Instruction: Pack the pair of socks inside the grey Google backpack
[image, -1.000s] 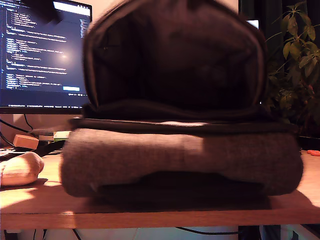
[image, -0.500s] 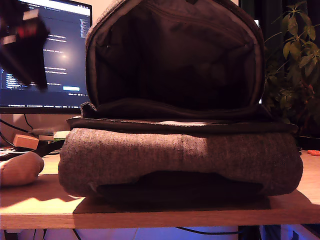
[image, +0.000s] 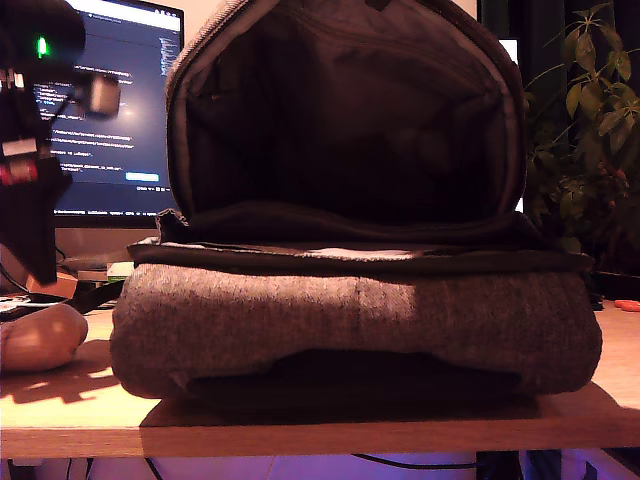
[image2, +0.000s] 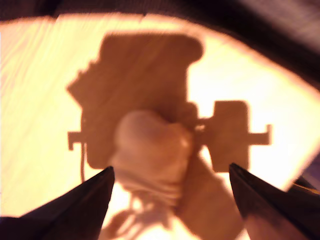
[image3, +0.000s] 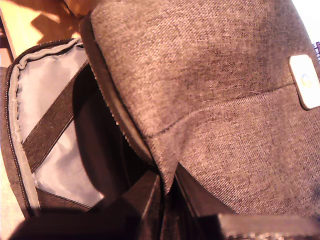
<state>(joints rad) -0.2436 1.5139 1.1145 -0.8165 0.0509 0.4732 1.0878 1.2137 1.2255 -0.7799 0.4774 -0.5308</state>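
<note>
Two grippers engaged: my first gripper (image2: 170, 175), jaws spread wide, hangs above the rolled cream-pink knit sock bundle (image2: 152, 155) on the wooden tabletop (image2: 40, 115). My second gripper (image3: 167, 192) has its jaws clamped on the grey woven backpack's (image3: 210, 110) flap edge.

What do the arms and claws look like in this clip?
The first arm is black, with a lit green light, a red marking and a pale block. My first claw has two dark, tapered fingers. My second claw is dark too.
</note>
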